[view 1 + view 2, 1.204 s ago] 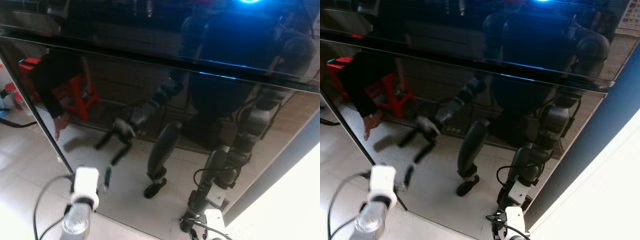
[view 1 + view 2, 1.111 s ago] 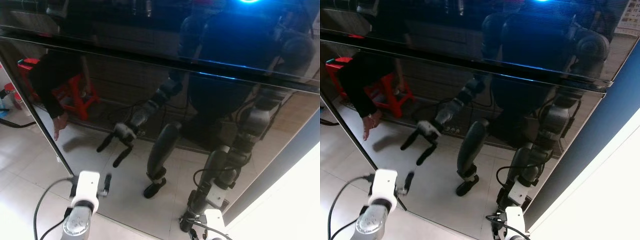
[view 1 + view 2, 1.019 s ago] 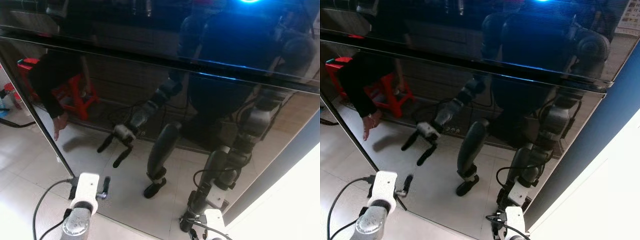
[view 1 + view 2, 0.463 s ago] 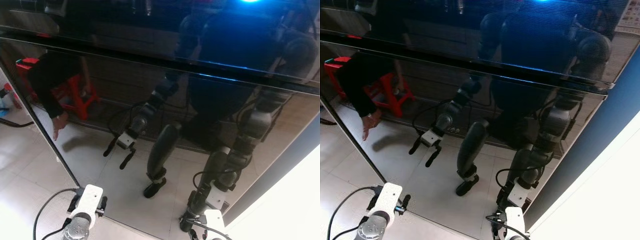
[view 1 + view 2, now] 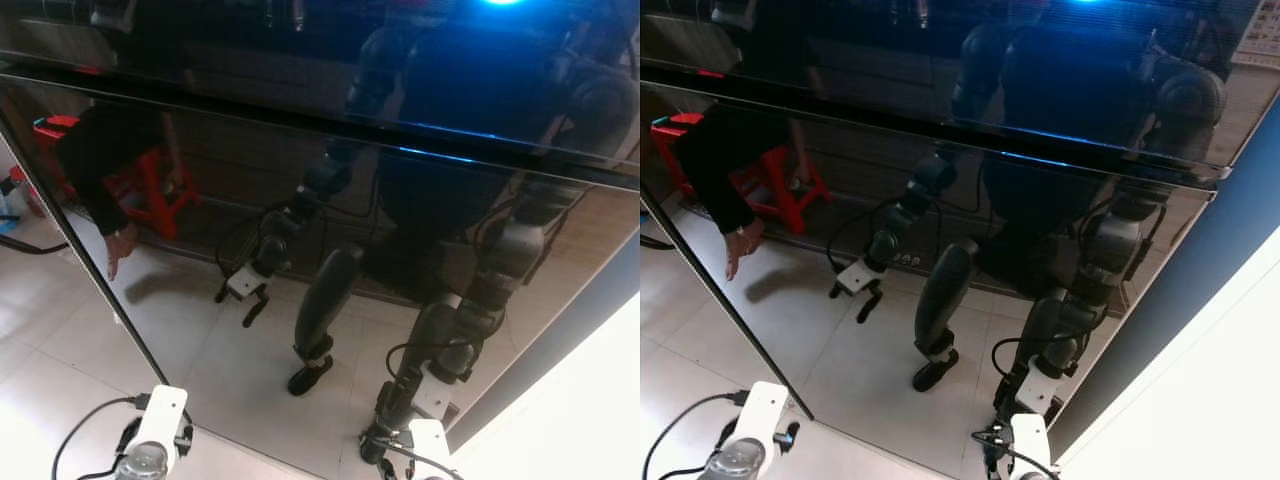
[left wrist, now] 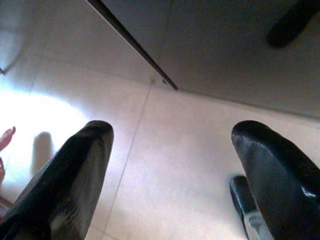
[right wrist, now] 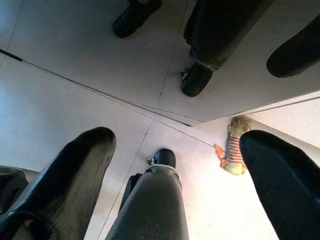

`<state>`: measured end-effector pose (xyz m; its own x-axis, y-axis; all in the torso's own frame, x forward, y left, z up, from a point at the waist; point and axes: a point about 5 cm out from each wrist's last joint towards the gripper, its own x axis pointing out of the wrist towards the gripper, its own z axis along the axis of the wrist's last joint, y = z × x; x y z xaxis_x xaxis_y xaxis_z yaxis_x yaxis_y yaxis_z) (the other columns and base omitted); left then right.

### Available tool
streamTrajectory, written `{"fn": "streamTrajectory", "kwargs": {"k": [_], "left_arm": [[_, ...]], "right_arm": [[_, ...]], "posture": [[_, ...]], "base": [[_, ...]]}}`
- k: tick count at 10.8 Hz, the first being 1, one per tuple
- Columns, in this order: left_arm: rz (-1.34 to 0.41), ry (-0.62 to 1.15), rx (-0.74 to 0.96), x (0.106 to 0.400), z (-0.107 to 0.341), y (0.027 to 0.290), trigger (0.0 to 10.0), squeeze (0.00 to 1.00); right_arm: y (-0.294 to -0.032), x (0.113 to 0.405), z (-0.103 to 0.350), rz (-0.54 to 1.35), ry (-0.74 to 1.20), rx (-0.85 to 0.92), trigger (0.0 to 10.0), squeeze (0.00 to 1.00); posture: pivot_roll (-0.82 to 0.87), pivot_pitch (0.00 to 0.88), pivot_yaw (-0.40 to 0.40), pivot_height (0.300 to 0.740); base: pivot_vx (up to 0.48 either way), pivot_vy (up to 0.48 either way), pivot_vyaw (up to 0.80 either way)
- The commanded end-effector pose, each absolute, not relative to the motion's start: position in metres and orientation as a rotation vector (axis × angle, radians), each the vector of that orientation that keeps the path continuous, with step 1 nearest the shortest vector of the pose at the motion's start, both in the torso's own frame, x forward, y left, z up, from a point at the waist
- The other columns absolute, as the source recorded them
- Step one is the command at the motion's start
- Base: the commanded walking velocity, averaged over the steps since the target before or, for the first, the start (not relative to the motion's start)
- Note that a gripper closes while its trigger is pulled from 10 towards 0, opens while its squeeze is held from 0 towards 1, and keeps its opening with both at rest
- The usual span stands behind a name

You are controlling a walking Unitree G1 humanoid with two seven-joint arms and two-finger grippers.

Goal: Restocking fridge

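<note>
A tall fridge with glossy black doors (image 5: 250, 50) stands shut right in front of me; its mirror surface reflects my own body and arms. A seam (image 5: 300, 122) splits the upper door from the lower one. My left arm's white wrist (image 5: 160, 420) hangs low by the lower door's left edge (image 5: 110, 280). My left gripper (image 6: 172, 145) is open over pale floor tiles, holding nothing. My right wrist (image 5: 425, 440) hangs low near the fridge's right side, and the right gripper (image 7: 177, 137) is open and empty above my own leg (image 7: 152, 200).
A person's sleeve and hand (image 5: 120, 245) and a red stool (image 5: 150, 190) show as reflections in the door. A small orange striped thing (image 7: 232, 150) lies on the floor by the fridge's corner. A pale wall (image 5: 580, 400) runs along the right. Tiled floor (image 5: 50, 350) lies to the left.
My left arm has dropped from beside the lower door's edge down to the bottom of the view, and its reflection pulled back likewise. The right arm has stayed put.
</note>
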<state>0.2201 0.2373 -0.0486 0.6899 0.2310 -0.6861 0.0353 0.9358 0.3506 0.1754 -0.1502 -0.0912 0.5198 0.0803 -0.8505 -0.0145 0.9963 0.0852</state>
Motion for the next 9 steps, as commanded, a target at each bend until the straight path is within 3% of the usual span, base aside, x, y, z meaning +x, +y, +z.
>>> {"fn": "streamTrajectory", "kwargs": {"k": [1,9], "left_arm": [[0.111,0.833,0.343,0.221,-0.05,0.238,10.0,0.0],[0.126,0.928,0.324,0.206,-0.063,0.235,10.0,0.0]], "right_arm": [[-0.152,0.176,-0.091,0.048,1.022,0.063,10.0,0.0],[-0.151,0.178,-0.09,0.105,1.029,-0.002,10.0,0.0]], "posture": [[-0.09,0.0,-0.041,0.74],[-0.1,0.0,-0.043,0.74]], "base": [[0.0,0.0,0.0],[0.0,0.0,0.0]]}}
